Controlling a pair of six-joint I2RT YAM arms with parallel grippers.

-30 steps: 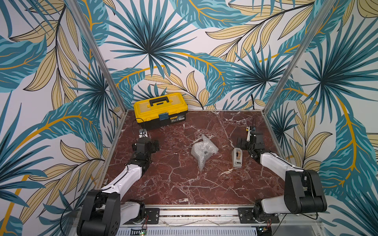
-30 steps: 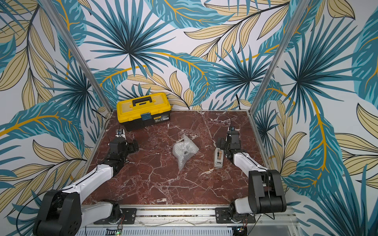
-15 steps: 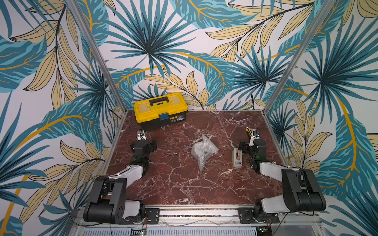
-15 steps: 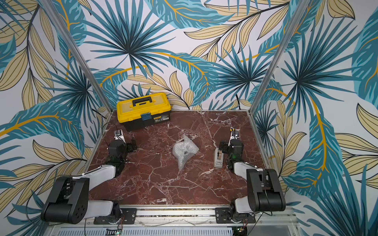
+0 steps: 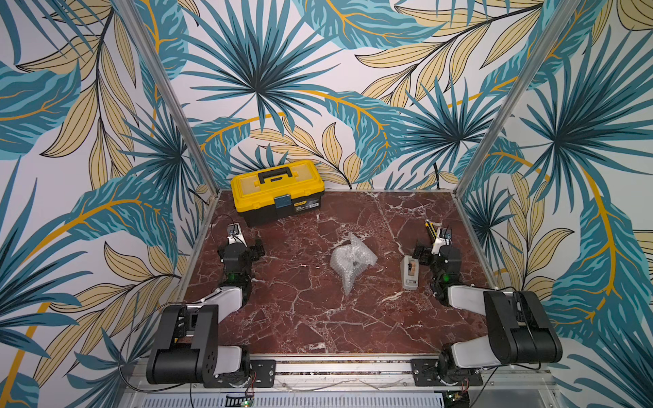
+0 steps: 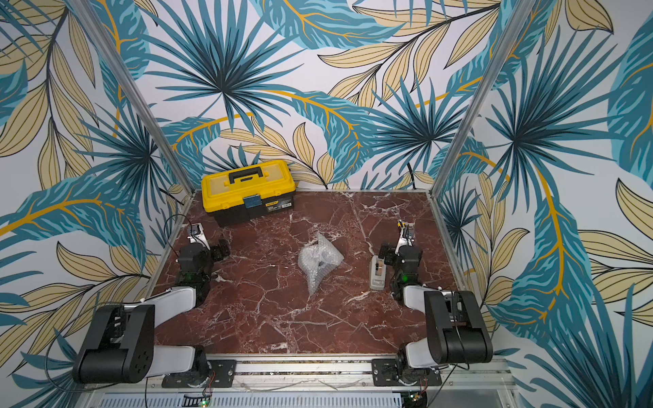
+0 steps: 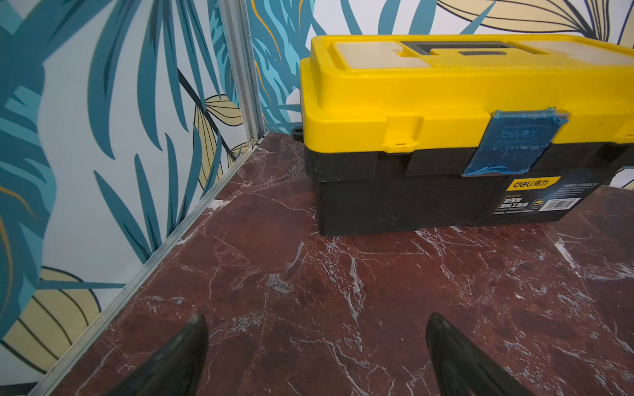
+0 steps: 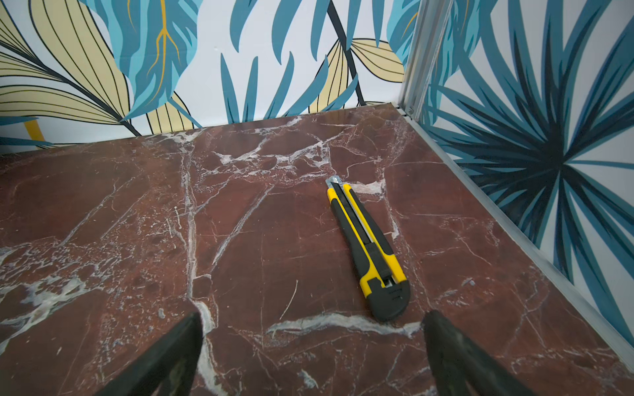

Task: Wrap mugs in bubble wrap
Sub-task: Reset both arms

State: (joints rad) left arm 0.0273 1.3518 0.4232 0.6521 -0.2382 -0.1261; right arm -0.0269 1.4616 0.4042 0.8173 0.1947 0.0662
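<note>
A: Surroundings?

B: Red marble table (image 5: 318, 318). A yellow toolbox (image 5: 277, 192) sits at the back wall with its lid shut. The grey-white tape dispenser (image 5: 410, 272) stands just beside the right arm. A yellow-black utility knife (image 8: 367, 250) lies flat beyond the right gripper (image 8: 312, 314).

A: Task item?

B: The bubble wrap (image 5: 353, 261) lies mid-table as a crumpled bundle, well apart from both arms. A dark patch (image 5: 354, 262) shows through the plastic; I cannot tell what it is.

A: Arms?

B: Both are folded low at the table's sides, wrists pointing at the back wall. The left gripper (image 7: 316, 319) faces the toolbox front, jaws spread wide, holding nothing. The right gripper is the same: jaws wide, nothing between them, knife's butt end near one finger.

A: Writing?

B: The toolbox label reads "deli" on a yellow tag, with Chinese characters and a barcode. The finer print is too small to read.
</note>
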